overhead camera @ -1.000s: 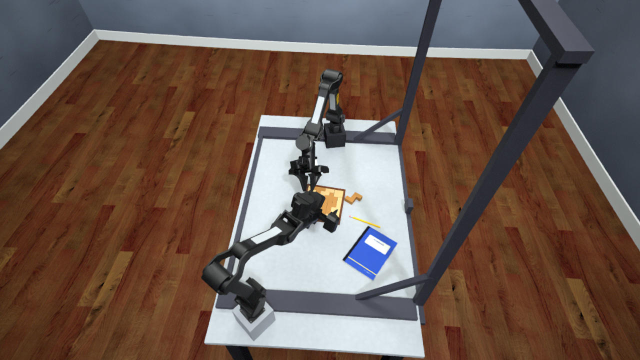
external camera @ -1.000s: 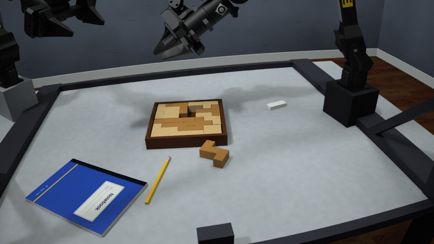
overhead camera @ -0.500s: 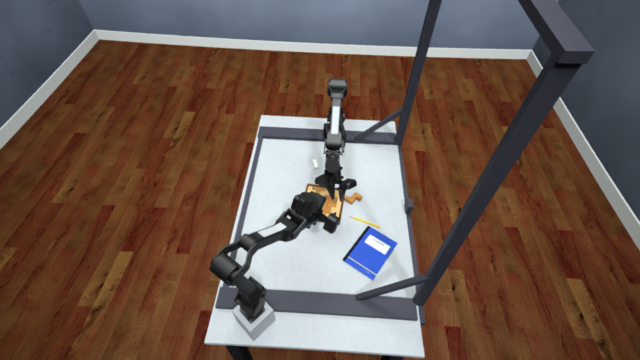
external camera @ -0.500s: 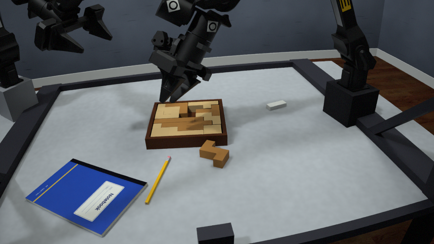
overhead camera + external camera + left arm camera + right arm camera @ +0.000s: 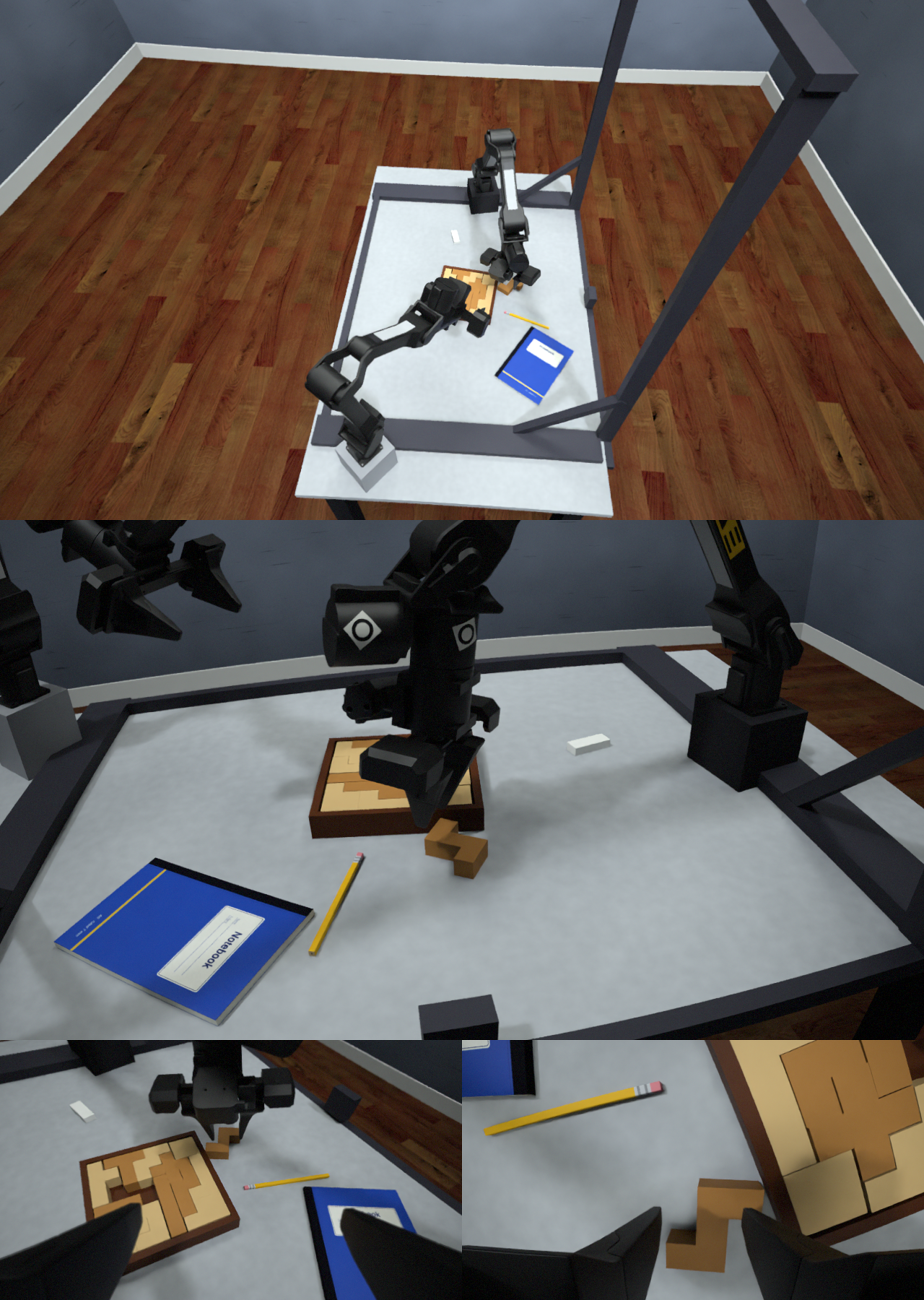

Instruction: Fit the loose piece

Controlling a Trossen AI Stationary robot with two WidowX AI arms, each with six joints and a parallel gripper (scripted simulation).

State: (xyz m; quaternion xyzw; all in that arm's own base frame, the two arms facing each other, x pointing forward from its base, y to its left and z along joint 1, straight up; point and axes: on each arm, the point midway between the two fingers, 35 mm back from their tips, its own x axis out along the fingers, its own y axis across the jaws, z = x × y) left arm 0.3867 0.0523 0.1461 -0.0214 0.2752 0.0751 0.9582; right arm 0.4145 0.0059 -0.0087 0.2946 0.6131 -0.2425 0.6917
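Observation:
The wooden puzzle board (image 5: pixel 468 290) (image 5: pixel 394 785) (image 5: pixel 155 1192) (image 5: pixel 841 1130) lies flat on the table, filled with light and brown pieces. A dark hole (image 5: pixel 133 1193) shows near its left side in the left wrist view. The loose brown S-shaped piece (image 5: pixel 510 286) (image 5: pixel 455 848) (image 5: pixel 223 1142) (image 5: pixel 715 1224) lies flat on the table close beside the board's edge. My right gripper (image 5: pixel 510 274) (image 5: pixel 227 1138) (image 5: pixel 702 1215) is low over it, fingers open on either side of the piece, with a gap on each side. My left gripper (image 5: pixel 471 316) (image 5: pixel 203 617) (image 5: pixel 242 1214) is wide open and empty, above the board.
A yellow pencil (image 5: pixel 526 320) (image 5: pixel 336 901) (image 5: pixel 286 1181) (image 5: pixel 570 1106) and a blue notebook (image 5: pixel 535 363) (image 5: pixel 184 937) (image 5: pixel 361 1231) lie near the loose piece. A white eraser (image 5: pixel 455 235) (image 5: pixel 588 743) lies beyond the board. A dark rail frames the table.

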